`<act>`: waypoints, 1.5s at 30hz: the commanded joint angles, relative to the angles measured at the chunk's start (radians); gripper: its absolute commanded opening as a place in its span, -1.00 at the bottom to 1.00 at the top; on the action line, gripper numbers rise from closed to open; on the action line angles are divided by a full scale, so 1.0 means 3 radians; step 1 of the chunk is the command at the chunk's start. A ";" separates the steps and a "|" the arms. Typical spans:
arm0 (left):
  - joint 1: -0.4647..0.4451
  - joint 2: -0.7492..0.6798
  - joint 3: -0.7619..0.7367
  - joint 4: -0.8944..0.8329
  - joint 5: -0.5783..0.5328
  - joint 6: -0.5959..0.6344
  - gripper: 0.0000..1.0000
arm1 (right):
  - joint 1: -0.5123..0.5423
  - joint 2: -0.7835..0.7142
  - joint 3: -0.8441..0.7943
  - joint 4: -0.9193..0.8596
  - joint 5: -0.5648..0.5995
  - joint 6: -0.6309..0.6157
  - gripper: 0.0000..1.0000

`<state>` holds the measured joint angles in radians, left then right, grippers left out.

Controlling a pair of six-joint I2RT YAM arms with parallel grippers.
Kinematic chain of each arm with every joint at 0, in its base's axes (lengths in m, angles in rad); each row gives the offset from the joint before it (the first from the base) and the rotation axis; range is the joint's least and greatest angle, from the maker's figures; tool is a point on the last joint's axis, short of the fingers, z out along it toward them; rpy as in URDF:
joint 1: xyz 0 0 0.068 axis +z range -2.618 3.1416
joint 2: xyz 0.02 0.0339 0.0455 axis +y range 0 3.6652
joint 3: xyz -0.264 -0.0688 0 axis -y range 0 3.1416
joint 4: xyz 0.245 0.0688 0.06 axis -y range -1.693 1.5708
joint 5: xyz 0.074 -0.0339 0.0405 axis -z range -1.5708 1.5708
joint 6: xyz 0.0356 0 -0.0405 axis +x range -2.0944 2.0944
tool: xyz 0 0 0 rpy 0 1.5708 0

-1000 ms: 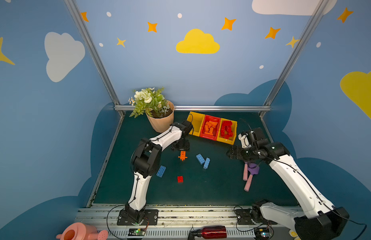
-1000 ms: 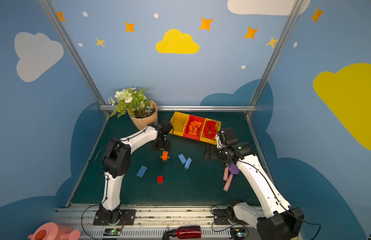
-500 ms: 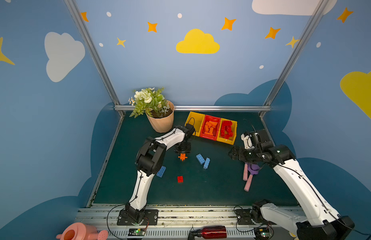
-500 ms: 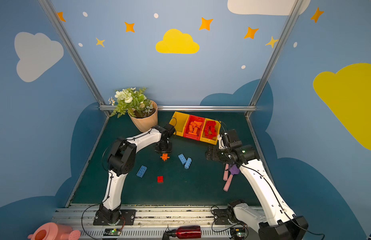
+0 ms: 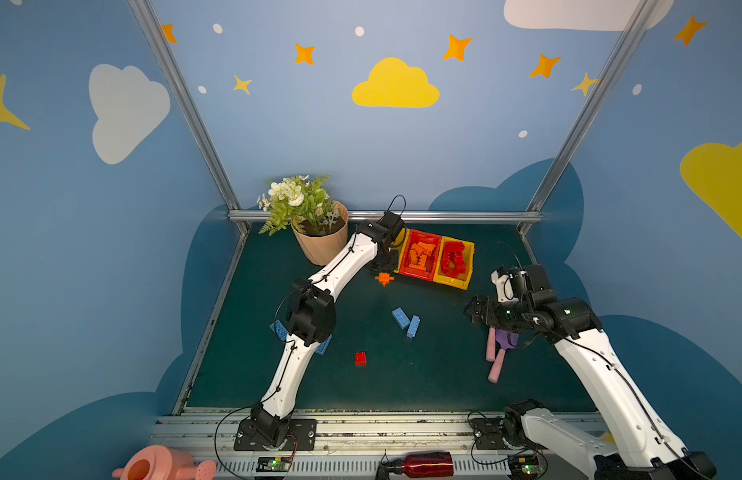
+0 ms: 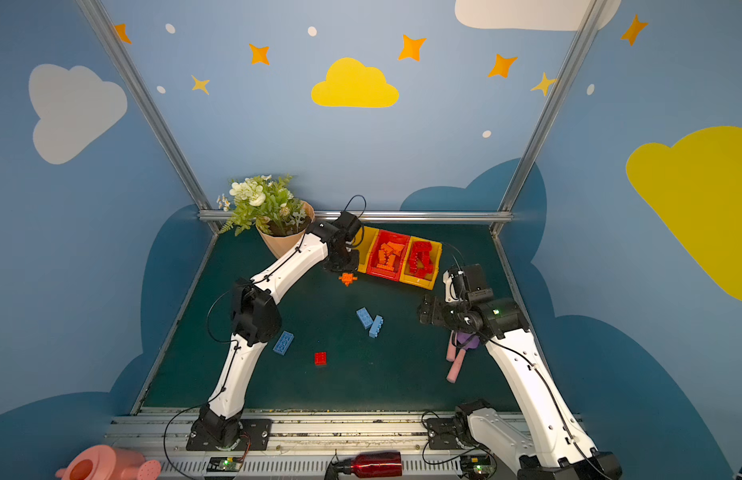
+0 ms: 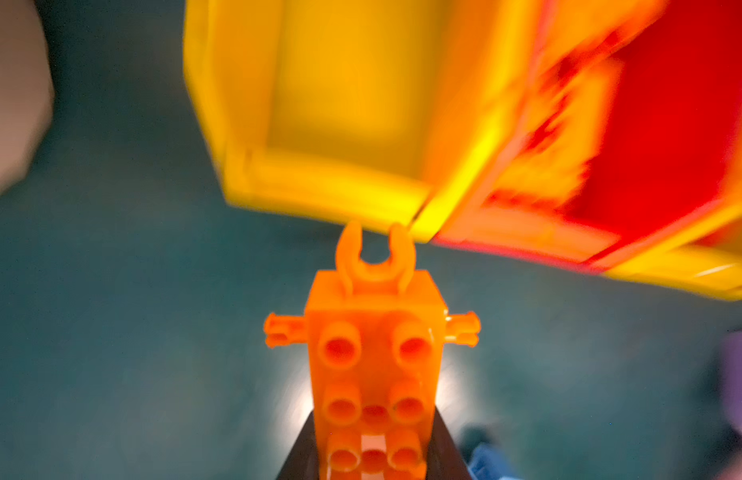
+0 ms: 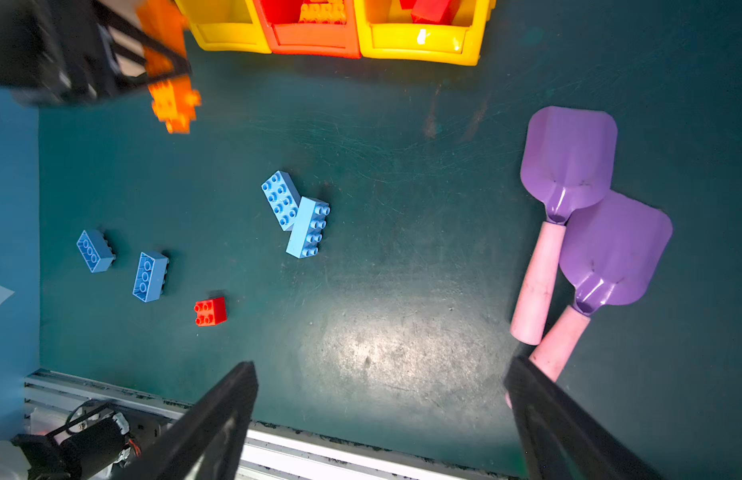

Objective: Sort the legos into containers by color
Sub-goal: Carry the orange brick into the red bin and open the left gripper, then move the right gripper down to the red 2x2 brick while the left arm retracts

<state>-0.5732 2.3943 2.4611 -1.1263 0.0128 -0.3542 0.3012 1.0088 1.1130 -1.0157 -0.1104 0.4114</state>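
Orange lego [image 7: 373, 365] clamped lengthwise in left gripper [image 5: 383, 268]: shift rightward in a top view to nearby red container [image 5: 417, 271], with right gripper [image 8: 381, 365] spread, well apart.

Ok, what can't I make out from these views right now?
- Left gripper: mostly behind the orange lego in the left wrist view, under its own wrist in both top views.
- Left bin: blurred there, part-covered by the left arm from above; contents unclear.
- Two blue legos: mostly behind the elbow in a top view.
- Piles in the other bins: too small to count from above, cut off in the right wrist view.
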 commanded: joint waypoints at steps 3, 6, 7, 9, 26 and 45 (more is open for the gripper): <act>-0.0052 0.0480 0.0673 0.0218 0.0105 0.0316 -0.68 | -0.0096 -0.0063 -0.0027 -0.0102 -0.0020 -0.0081 0.84; -0.0073 0.0573 0.0611 0.0917 0.0275 0.0313 -0.64 | -0.0149 -0.0079 -0.0033 -0.0068 -0.0042 -0.0001 0.84; -0.0075 0.0615 0.0604 0.1143 0.0311 0.0286 -0.63 | -0.0167 -0.0084 -0.0045 -0.0048 -0.0070 0.0017 0.84; -0.0075 0.0708 0.0632 0.1497 0.0406 0.0201 -0.61 | -0.0189 -0.0089 -0.0056 -0.0039 -0.0110 0.0036 0.84; -0.0073 0.1105 0.1062 0.2019 0.0524 -0.0020 0.77 | -0.0499 -0.0158 0.0029 -0.0318 -0.0106 -0.0121 0.84; 0.0207 -0.2676 -0.3620 0.1926 -0.0479 -0.0388 1.00 | 0.0799 0.0918 -0.0047 0.0323 -0.0105 0.0072 0.89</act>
<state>-0.5755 1.7187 1.5536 -0.5564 -0.0673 -0.3798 0.4728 1.2503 1.1084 -0.9817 -0.1505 0.3828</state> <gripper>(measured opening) 0.998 0.945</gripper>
